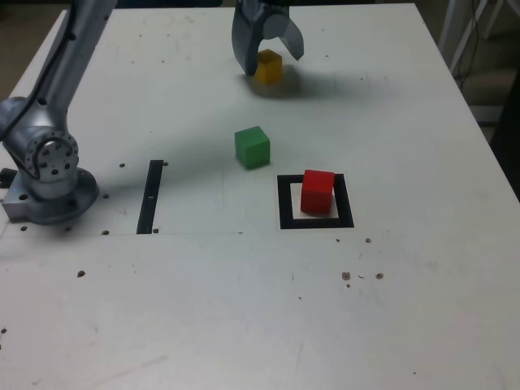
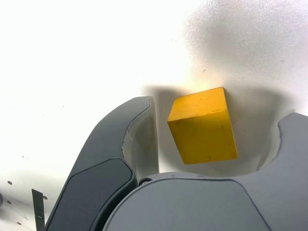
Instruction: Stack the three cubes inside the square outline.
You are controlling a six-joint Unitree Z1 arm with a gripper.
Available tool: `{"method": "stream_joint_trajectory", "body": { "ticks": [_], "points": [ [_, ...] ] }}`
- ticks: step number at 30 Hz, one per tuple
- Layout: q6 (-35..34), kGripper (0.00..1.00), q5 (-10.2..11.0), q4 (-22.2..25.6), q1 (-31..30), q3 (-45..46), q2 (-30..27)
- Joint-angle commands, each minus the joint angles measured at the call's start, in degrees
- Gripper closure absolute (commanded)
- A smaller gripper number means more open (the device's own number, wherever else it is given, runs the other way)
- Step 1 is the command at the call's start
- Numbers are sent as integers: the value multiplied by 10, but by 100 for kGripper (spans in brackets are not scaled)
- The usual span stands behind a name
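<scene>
Gripper (image 1: 271,63) at the table's (image 1: 406,309) far side, jaws spread wide, straddling the yellow cube (image 1: 269,67); wrist view shows gaps between the cube (image 2: 204,127) and both fingers, no contact seen. Nearer, green cube (image 1: 253,147) alone on the table, well apart. Red cube (image 1: 317,192) sits inside the square outline (image 1: 284,203), toward the exterior view's right of the green.
</scene>
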Motion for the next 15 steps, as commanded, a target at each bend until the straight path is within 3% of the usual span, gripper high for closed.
{"method": "stream_joint_trajectory", "body": {
  "ticks": [1, 15],
  "points": [
    [-3, 20, 1, 0, 1, 2, 5],
    [-12, 43, -10, -2, 12, 3, 6]
  ]
}}
